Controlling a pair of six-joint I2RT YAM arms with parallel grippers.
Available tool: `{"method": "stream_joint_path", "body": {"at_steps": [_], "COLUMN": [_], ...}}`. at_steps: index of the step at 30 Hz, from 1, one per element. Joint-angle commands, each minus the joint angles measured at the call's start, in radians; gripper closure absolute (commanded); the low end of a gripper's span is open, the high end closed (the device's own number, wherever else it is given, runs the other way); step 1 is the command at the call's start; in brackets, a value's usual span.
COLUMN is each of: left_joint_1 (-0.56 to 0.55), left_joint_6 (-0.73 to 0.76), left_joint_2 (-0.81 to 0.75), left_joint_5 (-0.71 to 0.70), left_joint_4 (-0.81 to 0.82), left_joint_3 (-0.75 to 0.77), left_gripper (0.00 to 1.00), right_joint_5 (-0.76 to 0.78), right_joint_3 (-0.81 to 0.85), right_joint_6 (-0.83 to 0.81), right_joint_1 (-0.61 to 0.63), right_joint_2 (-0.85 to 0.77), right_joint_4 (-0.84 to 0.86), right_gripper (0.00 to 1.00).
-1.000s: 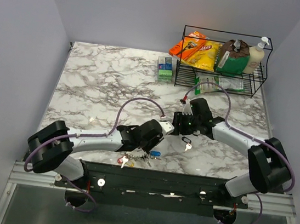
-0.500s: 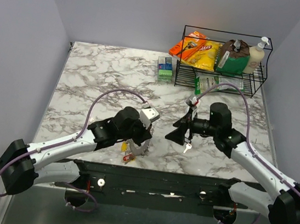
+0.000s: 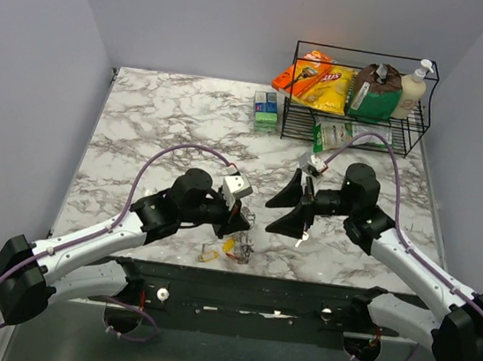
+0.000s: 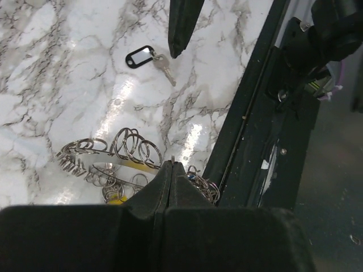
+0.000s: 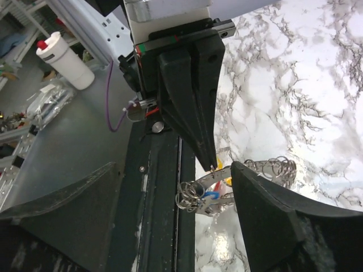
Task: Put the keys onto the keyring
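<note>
My left gripper (image 3: 243,227) is shut, and its tips (image 4: 172,164) pinch the thin wire of the keyring (image 4: 108,154). The keyring hangs low over the table's near edge, strung with small rings and several keys (image 5: 211,196), one blue-headed, others yellow. My right gripper (image 3: 269,216) stands wide open just right of it, fingers pointing left, with nothing between them. In the right wrist view the right gripper (image 5: 176,165) faces the left gripper's fingers (image 5: 190,96) and the keyring (image 5: 256,169). A loose key with a black tag (image 4: 148,58) lies on the marble under the right gripper.
A black wire rack (image 3: 359,98) with snack bags and bottles stands at the back right, with a small green box (image 3: 267,110) beside it. A black rail (image 3: 254,291) runs along the near table edge, right under the hanging keyring.
The right gripper has opened wide and risen. The left arm has swung round with the keyring still pinched and lifted it almost straight up. The black-tagged key stays on the table.
</note>
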Motion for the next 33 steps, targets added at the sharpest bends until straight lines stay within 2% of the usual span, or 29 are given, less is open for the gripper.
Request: {"method": "stream_joint_path", "body": {"at_steps": [1, 3, 6, 13, 33], "left_joint_1": [0.003, 0.003, 0.003, 0.005, 0.005], "left_joint_6": [-0.006, -0.002, 0.005, -0.009, 0.002], "left_joint_2": [-0.02, -0.021, -0.02, -0.015, -0.003], "left_joint_5": [0.106, 0.109, 0.115, 0.129, 0.14], "left_joint_4": [0.098, 0.099, 0.093, 0.125, 0.127], "left_joint_3": [-0.016, -0.019, -0.021, -0.033, -0.03], "left_gripper": [1.0, 1.0, 1.0, 1.0, 1.0], "right_joint_5": [-0.067, -0.07, -0.087, -0.076, 0.016], "right_joint_3": [0.019, 0.016, 0.013, 0.025, -0.061], "right_joint_6": [0.015, 0.019, 0.031, 0.034, -0.027], "right_joint_1": [0.019, 0.029, 0.04, 0.089, 0.115], "right_joint_2": [0.056, 0.087, 0.146, 0.209, 0.226], "right_joint_4": [0.049, 0.051, 0.063, 0.09, 0.047], "right_gripper": [0.19, 0.31, 0.4, 0.52, 0.54]}}
